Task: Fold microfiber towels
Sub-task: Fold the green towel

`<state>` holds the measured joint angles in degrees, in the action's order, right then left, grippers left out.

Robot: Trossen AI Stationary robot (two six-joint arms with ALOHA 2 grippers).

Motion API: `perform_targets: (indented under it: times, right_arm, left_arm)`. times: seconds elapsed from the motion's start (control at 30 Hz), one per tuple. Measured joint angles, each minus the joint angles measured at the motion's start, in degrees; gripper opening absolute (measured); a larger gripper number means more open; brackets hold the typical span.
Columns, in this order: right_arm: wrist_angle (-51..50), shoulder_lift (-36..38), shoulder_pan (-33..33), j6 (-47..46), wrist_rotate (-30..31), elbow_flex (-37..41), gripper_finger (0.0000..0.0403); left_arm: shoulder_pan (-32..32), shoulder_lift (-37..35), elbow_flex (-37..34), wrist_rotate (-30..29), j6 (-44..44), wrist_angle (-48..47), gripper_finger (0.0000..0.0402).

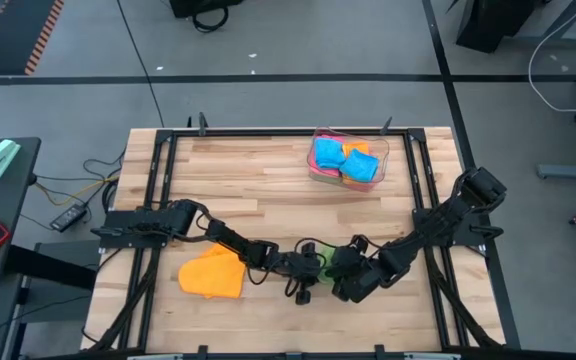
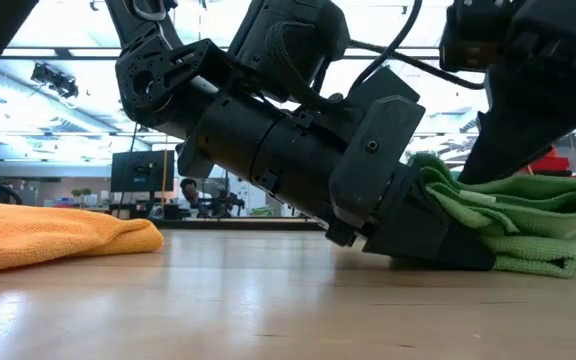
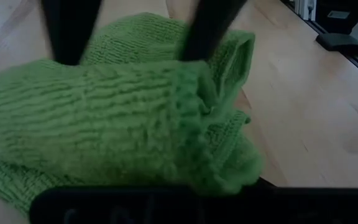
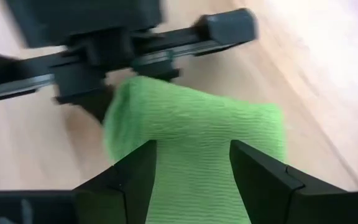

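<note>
A green microfiber towel (image 1: 314,262) lies folded in several layers on the table near its front middle. My left gripper (image 1: 301,266) reaches it from the table's left and is shut on it. My right gripper (image 4: 194,168) comes from the right, open, with one finger (image 3: 67,37) on either side of the towel's raised fold (image 4: 191,118). An orange towel (image 1: 213,273) lies crumpled to the left on the table. More towels, blue, orange and pink, sit in the clear tray (image 1: 318,172) at the back. My left gripper pinches the green towel's left end (image 2: 513,262) between its shut fingers, over several folded layers. The fingers slant down from the table's left. The towel rests on the table, bunched up beyond the fingertips (image 2: 468,250). Whether my right gripper's fingers touch the towel, I cannot tell.
Black frame rails (image 1: 163,180) run along the table's left, right and far edges. Bare wood lies between the green towel and the tray, and to the front right. Beyond the table the room shows desks and a person far off.
</note>
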<state>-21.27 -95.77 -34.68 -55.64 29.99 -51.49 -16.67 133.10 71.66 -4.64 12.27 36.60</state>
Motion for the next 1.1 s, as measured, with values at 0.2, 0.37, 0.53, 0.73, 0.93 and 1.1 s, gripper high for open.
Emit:
perform_targets:
  times: [0.2, 0.37, 0.53, 0.73, 0.93, 1.1]
  right_arm:
    - [7.2, -1.9, 0.3, 0.7, 0.8, 3.1, 0.0213]
    - [10.4, -4.9, 0.9, 0.6, 0.5, 4.0, 0.0213]
    - [7.7, -2.8, 1.1, 0.8, -1.6, 4.1, 0.0213]
    - [3.8, 2.8, 1.1, 1.0, -0.9, 3.1, 0.0213]
    - [2.9, 6.8, -0.4, 1.5, 0.1, 3.2, 0.0213]
    - [3.3, 5.2, -1.6, 1.9, 3.6, 3.1, 0.0213]
  left_arm:
    - [0.0, 0.0, 0.0, 0.0, 0.2, 0.1, 0.0018]
    - [0.0, 0.0, 0.0, 0.0, 0.4, 0.1, 0.0023]
    - [0.0, 0.0, 0.0, 0.0, 0.3, 0.1, 0.0016]
    - [0.0, 0.0, 0.0, 0.0, -0.1, 0.1, 0.002]
    - [0.0, 0.0, 0.0, 0.0, -0.1, 0.0, 0.0022]
    - [0.0, 0.0, 0.0, 0.0, -0.1, 0.0, 0.0014]
